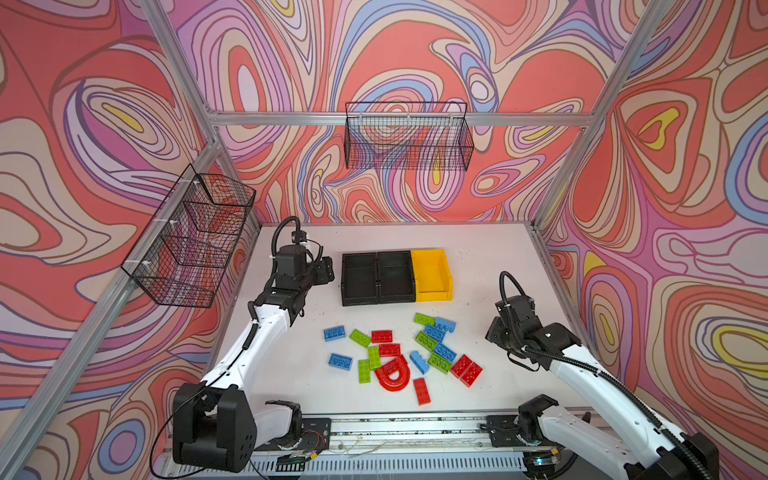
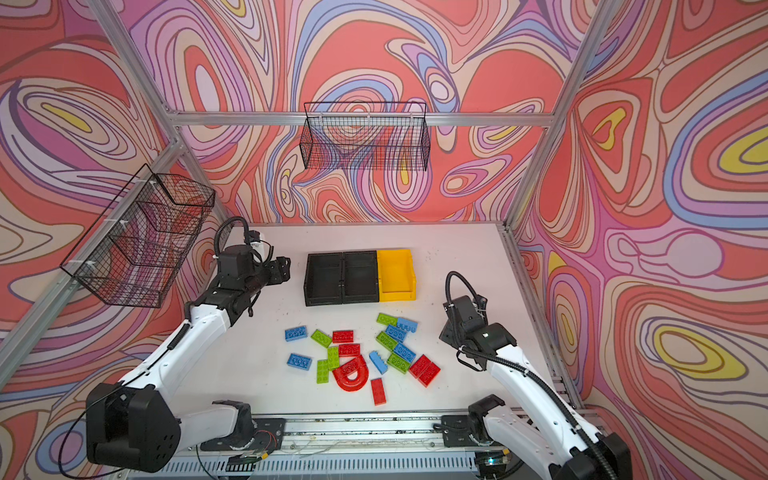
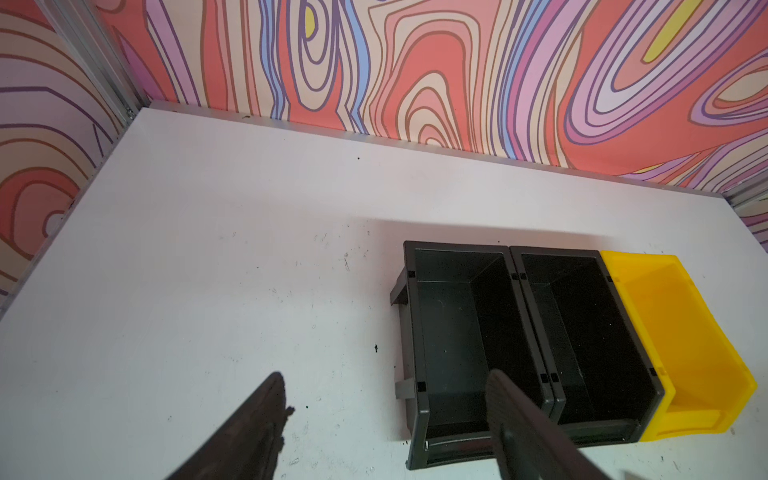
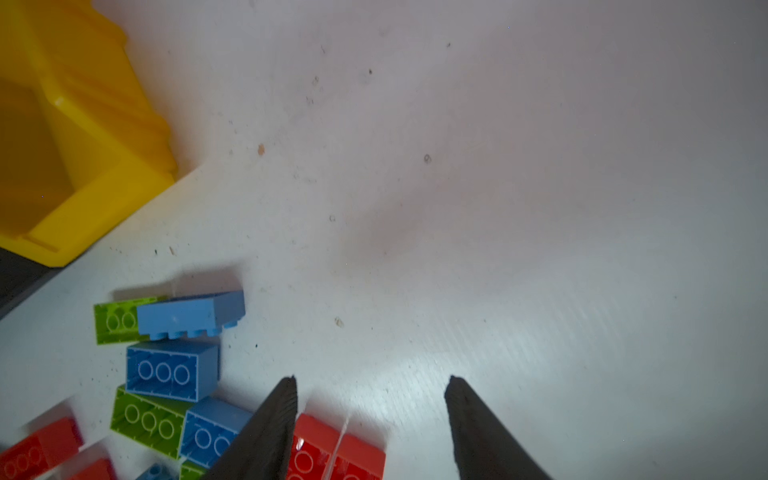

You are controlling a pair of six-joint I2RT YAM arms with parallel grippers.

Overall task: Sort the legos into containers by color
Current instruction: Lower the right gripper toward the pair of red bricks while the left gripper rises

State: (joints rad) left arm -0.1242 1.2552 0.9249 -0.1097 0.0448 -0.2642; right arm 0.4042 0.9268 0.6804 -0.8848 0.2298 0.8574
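Several red, blue and lime green legos lie scattered mid-table in both top views, among them a red arch (image 1: 392, 376) (image 2: 351, 374) and a red pair (image 1: 467, 370). Behind them the containers stand in a row, all empty: two black bins (image 1: 359, 278) (image 1: 395, 276) and a yellow bin (image 1: 432, 274) (image 2: 397, 274). My left gripper (image 1: 326, 270) (image 3: 386, 386) hangs open just left of the black bin (image 3: 417, 324), holding nothing. My right gripper (image 1: 493, 336) (image 4: 372, 380) is open above the table, right of the pile. The red pair (image 4: 336, 449) lies under it, by one finger.
Black wire baskets hang on the back wall (image 1: 409, 141) and the left wall (image 1: 195, 241). Aluminium frame posts border the white table, and a rail (image 1: 415, 428) runs along its front edge. A blue brick (image 4: 172, 370) and a green one (image 4: 145, 417) sit near the yellow bin (image 4: 83, 137).
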